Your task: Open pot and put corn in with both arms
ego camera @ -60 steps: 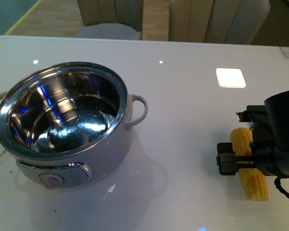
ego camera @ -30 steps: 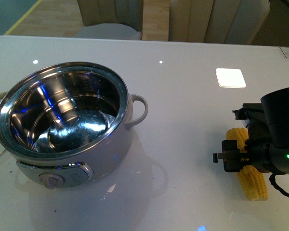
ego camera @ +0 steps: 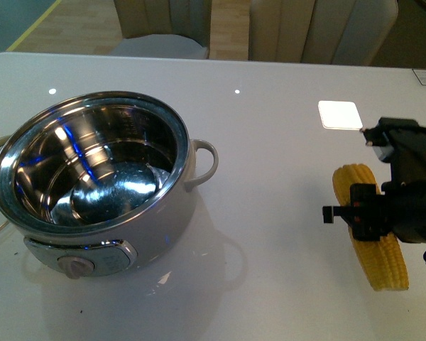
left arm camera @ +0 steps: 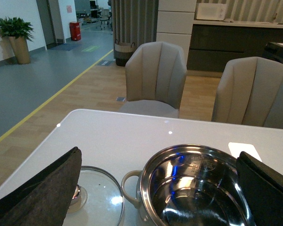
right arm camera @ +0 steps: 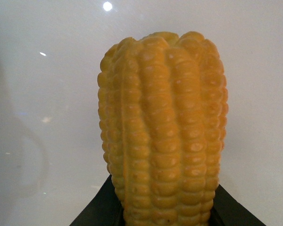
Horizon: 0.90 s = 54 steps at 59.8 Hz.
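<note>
My right fingers [ego camera: 363,213] pinch the yellow corn [ego camera: 385,261] around its middle, well to the right of the pot [ego camera: 163,227] on the white surface [ego camera: 270,142]. The pot is open. Its glass lid [left arm camera: 99,188] lies just beside it. My left fingers [left arm camera: 42,193] are spread wide.

Shown: one pot [ego camera: 167,220], one corn cob [ego camera: 385,261], one glass lid [left arm camera: 100,184], one white table [ego camera: 270,128], two chairs [left arm camera: 155,77] [left arm camera: 257,94], one potted plant [left arm camera: 18,36].

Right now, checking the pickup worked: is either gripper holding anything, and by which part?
The right gripper is shut on the corn near its middle; the left gripper is open and holds nothing.
</note>
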Each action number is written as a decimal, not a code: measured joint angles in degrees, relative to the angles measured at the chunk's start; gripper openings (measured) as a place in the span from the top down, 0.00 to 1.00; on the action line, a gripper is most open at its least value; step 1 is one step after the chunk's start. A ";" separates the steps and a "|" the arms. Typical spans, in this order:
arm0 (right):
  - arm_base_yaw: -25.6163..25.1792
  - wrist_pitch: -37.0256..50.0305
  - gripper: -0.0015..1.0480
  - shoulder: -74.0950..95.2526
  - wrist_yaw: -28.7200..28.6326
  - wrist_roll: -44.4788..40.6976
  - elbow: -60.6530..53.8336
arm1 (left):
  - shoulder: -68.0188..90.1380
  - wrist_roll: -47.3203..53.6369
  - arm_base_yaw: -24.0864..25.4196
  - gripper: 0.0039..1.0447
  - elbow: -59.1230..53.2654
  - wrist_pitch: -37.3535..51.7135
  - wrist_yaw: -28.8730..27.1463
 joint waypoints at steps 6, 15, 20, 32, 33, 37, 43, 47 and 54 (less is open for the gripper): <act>1.77 -2.16 0.75 -6.86 -2.01 2.69 0.26 | 0.00 0.00 0.00 0.06 0.00 0.00 0.00; 5.16 -5.40 0.73 -12.09 -2.95 6.60 5.05 | 0.00 0.00 0.00 0.06 0.00 0.00 0.00; 6.47 -6.43 0.72 -12.13 -3.30 8.28 7.76 | 0.00 0.00 0.00 0.06 0.00 0.00 0.00; 9.81 -8.04 0.70 -10.14 -3.50 11.91 14.97 | 0.00 0.02 0.00 0.06 0.00 0.00 0.00; 9.97 -8.13 0.70 -9.94 -3.50 12.07 15.32 | 0.00 0.00 0.00 0.06 0.00 0.00 0.00; 10.93 -8.63 0.70 -8.61 -3.52 13.07 17.40 | 0.00 0.02 0.00 0.06 0.00 0.00 0.00; 12.20 -9.64 0.70 -6.49 -3.56 14.21 20.15 | 0.00 0.00 0.00 0.06 0.00 0.00 0.00; 12.90 -10.29 0.69 -5.01 -3.72 14.86 21.94 | 0.00 0.02 0.00 0.06 0.00 0.00 0.00; 13.79 -11.19 0.69 -2.56 -3.91 16.41 25.09 | 0.00 0.00 0.00 0.06 0.00 0.00 0.00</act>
